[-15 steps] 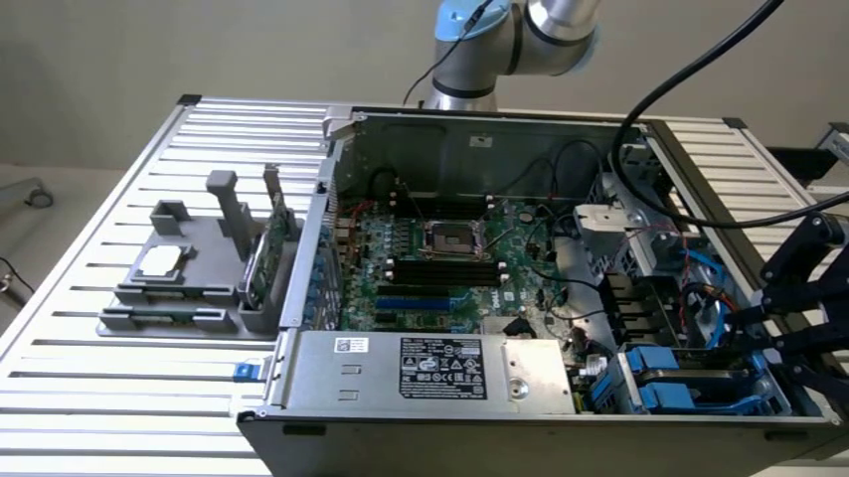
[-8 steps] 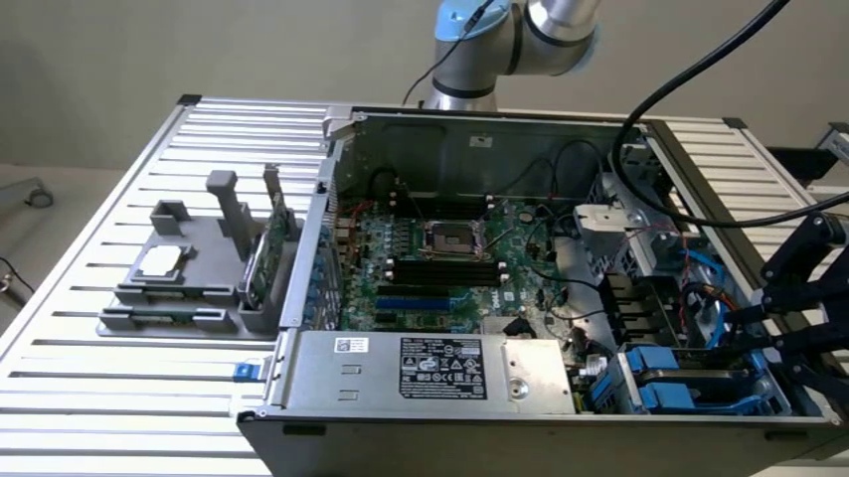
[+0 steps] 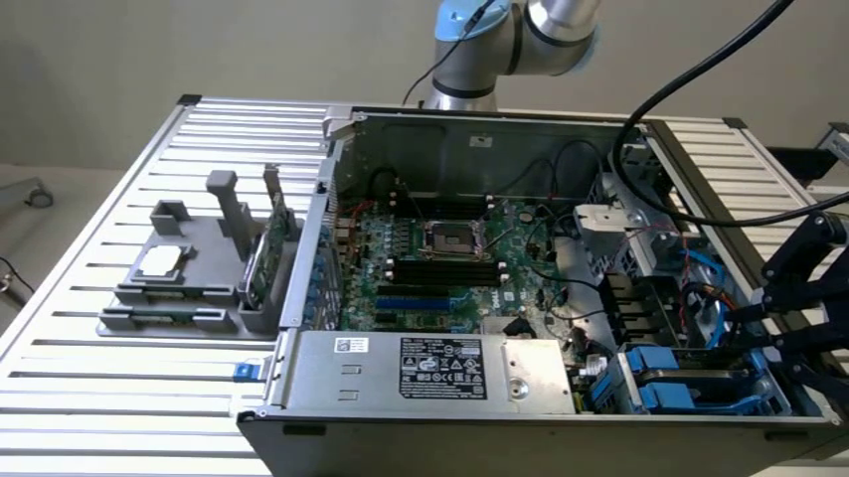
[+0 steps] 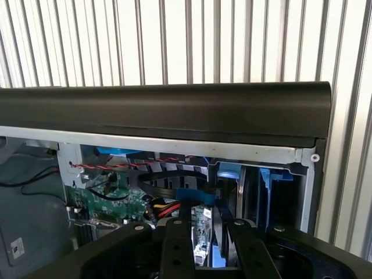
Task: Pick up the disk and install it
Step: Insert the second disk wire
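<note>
Nearest you in the exterior view, the grey power supply [image 3: 424, 370] lies across the front of the open computer case [image 3: 398, 124]. It carries 1 black label [image 3: 444, 368] with white print and 1 small white sticker [image 3: 348, 345]; neither is legible.

Just beside it, in the corner bay on the exterior view's right, you see the disk [image 3: 674, 386] in its blue carrier, standing on edge inside the case, though the bay is dark and I may be misreading which blue frame is which.

Above and beside that bay hangs the gripper [image 3: 763, 310]. In the wrist view its 2 black fingers [image 4: 177, 247] stand a little apart, circuit board and blue plastic showing through the gap, and they appear to grip nothing.

Farther in lies the green motherboard [image 3: 438, 258]. On the slatted table [image 3: 106, 388] to the exterior view's left, a grey holder [image 3: 186, 288] bears a silver chip [image 3: 161, 260] and an upright green card [image 3: 277, 238].
</note>
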Controlling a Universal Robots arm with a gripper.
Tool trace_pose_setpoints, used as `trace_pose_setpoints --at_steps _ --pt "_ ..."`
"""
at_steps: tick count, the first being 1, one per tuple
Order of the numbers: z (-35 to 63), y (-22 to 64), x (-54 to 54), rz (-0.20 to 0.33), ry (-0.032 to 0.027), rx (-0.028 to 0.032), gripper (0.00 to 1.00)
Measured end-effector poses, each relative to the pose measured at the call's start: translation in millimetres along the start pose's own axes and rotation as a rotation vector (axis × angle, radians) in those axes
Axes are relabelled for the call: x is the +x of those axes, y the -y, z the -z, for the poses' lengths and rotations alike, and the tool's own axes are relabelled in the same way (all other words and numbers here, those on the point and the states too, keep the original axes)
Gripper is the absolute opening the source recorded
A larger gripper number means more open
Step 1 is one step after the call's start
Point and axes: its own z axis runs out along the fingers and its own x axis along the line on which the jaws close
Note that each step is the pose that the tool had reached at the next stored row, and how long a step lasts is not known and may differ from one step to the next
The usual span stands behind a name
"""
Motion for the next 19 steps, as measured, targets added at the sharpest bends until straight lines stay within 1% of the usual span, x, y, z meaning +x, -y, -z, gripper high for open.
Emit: trace_pose_setpoints --at_steps 6,19 --pt "0.1 0.0 -0.4 0.001 -0.0057 -0.0002 0.30" --pt "0.4 0.0 -1.0 0.003 -0.0112 -0.0017 0.30"
